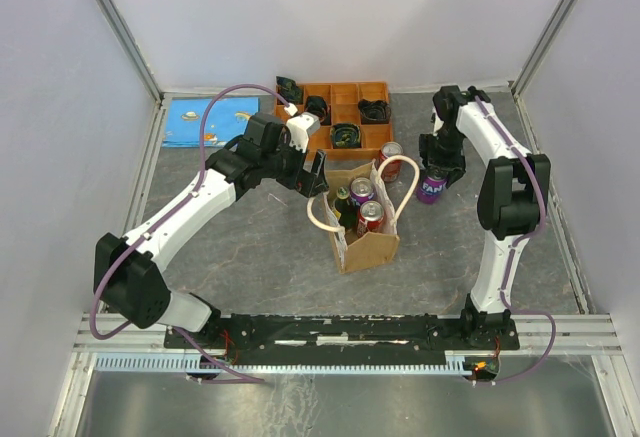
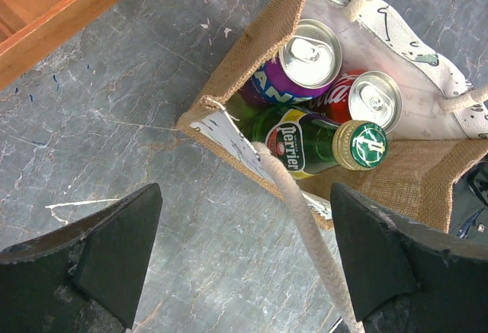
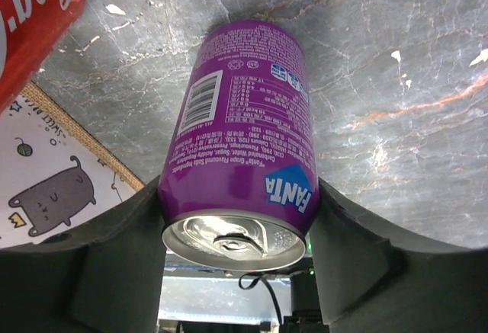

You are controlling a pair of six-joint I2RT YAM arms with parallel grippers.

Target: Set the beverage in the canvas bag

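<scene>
The canvas bag [image 1: 365,247] stands open at the table's middle, holding a purple can [image 2: 305,59], a red can [image 2: 370,100] and a green Perrier bottle [image 2: 313,139]. My left gripper [image 1: 315,175] is open and empty just left of the bag; in the left wrist view [image 2: 245,192] a cream rope handle [image 2: 305,226] runs between its fingers without touching them. My right gripper [image 1: 432,179] is shut on a purple Fanta can [image 1: 432,188] right of the bag, low at the table surface. In the right wrist view the Fanta can [image 3: 240,135] fills the space between the fingers [image 3: 114,249].
A red can [image 1: 389,154] stands on the table behind the bag, between it and the orange compartment tray [image 1: 345,92] holding black parts. A blue sheet [image 1: 200,122] lies at the back left. The bag's printed side [image 3: 46,173] is close left of my right gripper.
</scene>
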